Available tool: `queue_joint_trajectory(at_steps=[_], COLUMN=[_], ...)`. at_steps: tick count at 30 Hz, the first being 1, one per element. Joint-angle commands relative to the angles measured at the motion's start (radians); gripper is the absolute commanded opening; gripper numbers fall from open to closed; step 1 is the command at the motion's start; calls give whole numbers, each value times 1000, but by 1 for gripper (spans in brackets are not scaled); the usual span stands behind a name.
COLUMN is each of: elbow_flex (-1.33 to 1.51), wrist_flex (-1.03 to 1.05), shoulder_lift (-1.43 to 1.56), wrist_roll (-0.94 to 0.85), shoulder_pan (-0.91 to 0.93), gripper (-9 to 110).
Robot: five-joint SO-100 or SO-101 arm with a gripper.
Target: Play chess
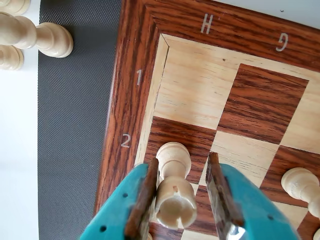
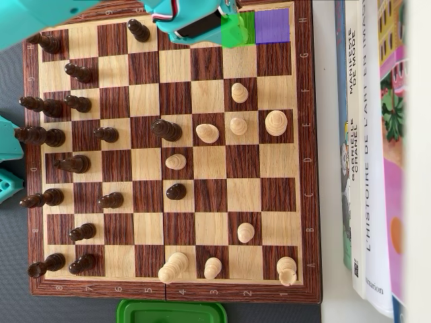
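In the wrist view a light wooden rook [image 1: 174,192] stands between the jaws of my gripper [image 1: 183,161], with its base on the dark square in row 2 of file H. The jaws are open. The left brown pad [image 1: 146,195] rests against the rook and the right pad [image 1: 220,192] stands a little clear of it. The wooden chessboard [image 1: 131,95] shows its H1 corner. In the overhead view the teal arm [image 2: 188,17] reaches over the board's top edge [image 2: 168,8] and hides the rook.
Another light piece [image 1: 300,182] stands two files over. Captured light pieces [image 1: 35,35] lie off the board beside a dark mat [image 1: 75,125]. In the overhead view dark pieces [image 2: 50,138] line the left side, books [image 2: 377,155] lie along the right, and a green container [image 2: 172,313] sits below.
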Motion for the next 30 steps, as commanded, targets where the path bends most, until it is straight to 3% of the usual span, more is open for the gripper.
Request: queue_joint_trajectory(at_steps=[1, 30], elbow_flex=[-8, 330], wrist_flex=[-2, 0], shoulder_lift=[38, 676], wrist_roll=[3, -2], shoulder_pan=[5, 63], gripper=[15, 15])
